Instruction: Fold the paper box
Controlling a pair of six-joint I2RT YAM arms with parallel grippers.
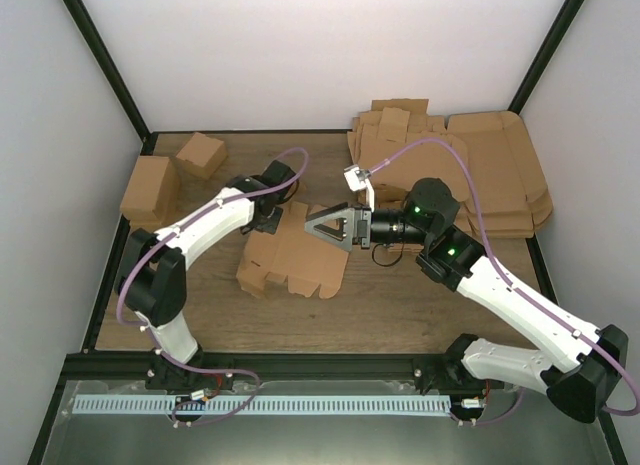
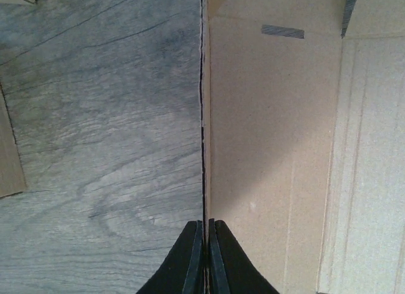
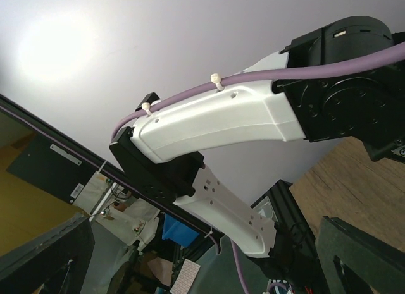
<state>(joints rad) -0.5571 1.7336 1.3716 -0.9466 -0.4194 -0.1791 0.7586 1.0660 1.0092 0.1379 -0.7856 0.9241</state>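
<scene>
Left gripper (image 2: 205,226) pinched on paper box (image 2: 272,148) flap edge; right gripper (image 1: 315,226) spread wide, empty (fingertips in view).

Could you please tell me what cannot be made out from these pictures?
- Top view: the left pincer fingertips are hidden beneath the left arm.
- Right wrist view: the paper box is out of frame, so whether the right pincer touches it is unclear.
- Left wrist view: frame edges cut off most of the paper box.
</scene>
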